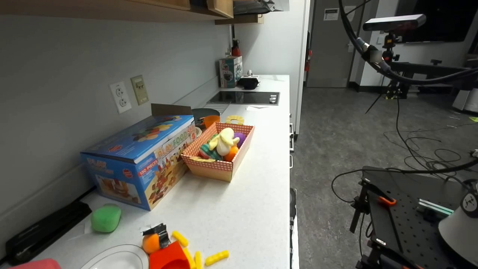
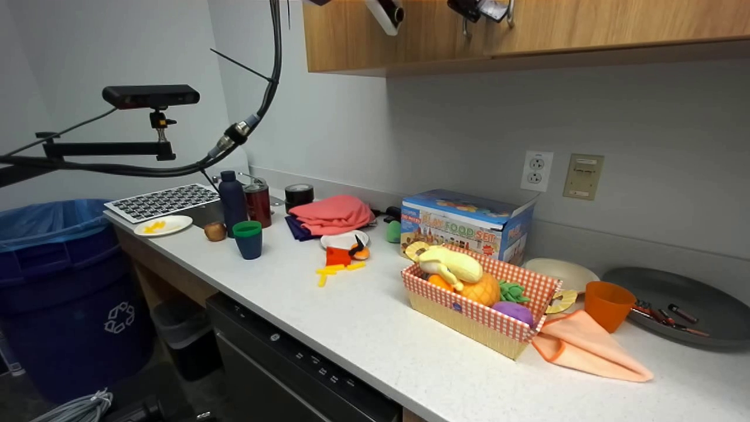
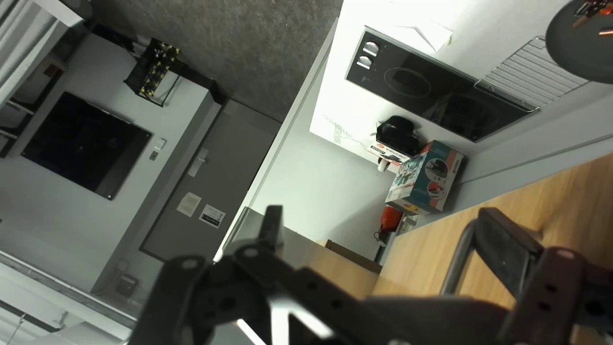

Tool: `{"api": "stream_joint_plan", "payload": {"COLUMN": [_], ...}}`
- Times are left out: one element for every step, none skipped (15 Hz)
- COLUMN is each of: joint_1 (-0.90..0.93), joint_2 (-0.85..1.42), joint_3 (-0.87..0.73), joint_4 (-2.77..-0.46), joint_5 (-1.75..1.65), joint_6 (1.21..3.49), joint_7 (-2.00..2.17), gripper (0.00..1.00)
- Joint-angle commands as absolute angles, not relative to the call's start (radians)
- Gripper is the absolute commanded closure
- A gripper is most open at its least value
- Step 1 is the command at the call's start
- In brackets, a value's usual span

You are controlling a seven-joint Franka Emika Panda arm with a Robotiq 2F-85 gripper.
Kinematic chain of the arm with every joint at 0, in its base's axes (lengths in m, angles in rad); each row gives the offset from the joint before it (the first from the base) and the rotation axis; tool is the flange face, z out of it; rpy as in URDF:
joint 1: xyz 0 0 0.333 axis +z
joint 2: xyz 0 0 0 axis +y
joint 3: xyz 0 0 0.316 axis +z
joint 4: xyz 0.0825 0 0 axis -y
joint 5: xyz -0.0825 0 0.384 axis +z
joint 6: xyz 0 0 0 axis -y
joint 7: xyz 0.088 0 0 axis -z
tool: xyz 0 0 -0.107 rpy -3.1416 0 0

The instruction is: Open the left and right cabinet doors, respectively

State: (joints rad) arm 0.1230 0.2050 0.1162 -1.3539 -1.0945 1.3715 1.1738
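The wooden overhead cabinet has a left door and a right door, with metal handles near their meeting edges. In an exterior view, a dark gap shows beside a door panel, which seems slightly ajar. My gripper is open at the cabinet front, its fingers wide apart. A handle bar stands between them, close against the right-hand finger; contact is unclear. Only the gripper's lower parts enter at the top of an exterior view, where a finger sits beside the right door's handle.
Below the cabinet, the counter holds a blue play-food box, a checkered basket of toy food, and a dark pan. A cooktop lies farther along. Thick cables hang from the arm.
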Motion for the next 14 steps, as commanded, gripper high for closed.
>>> {"api": "stream_joint_plan", "payload": {"joint_1": [0.149,0.154,0.159,0.161,0.162,0.162,0.164,0.164,0.163,0.163,0.162,0.221,0.230,0.211], "joint_2": [0.260,0.270,0.279,0.290,0.303,0.317,0.333,0.348,0.363,0.378,0.396,0.362,0.385,0.396], "joint_3": [0.077,0.075,0.072,0.066,0.058,0.050,0.042,0.036,0.030,0.026,0.021,-0.157,-0.157,-0.128], "joint_4": [-1.258,-1.243,-1.231,-1.216,-1.199,-1.181,-1.162,-1.146,-1.132,-1.116,-1.098,-1.181,-1.135,-1.104], "joint_5": [-1.138,-1.141,-1.150,-1.166,-1.178,-1.191,-1.205,-1.219,-1.226,-1.231,-1.232,-1.146,-1.124,-1.103], "joint_6": [1.206,1.175,1.124,1.073,1.024,0.974,0.925,0.877,0.831,0.786,0.742,0.843,0.833,0.837], "joint_7": [1.134,1.132,1.129,1.125,1.122,1.114,1.106,1.093,1.071,1.051,1.028,1.023,0.995,0.964], "gripper": [0.00,0.00,0.00,0.00,0.00,0.00,0.00,0.00,0.00,0.00,0.00,0.00,0.00,0.00]}}
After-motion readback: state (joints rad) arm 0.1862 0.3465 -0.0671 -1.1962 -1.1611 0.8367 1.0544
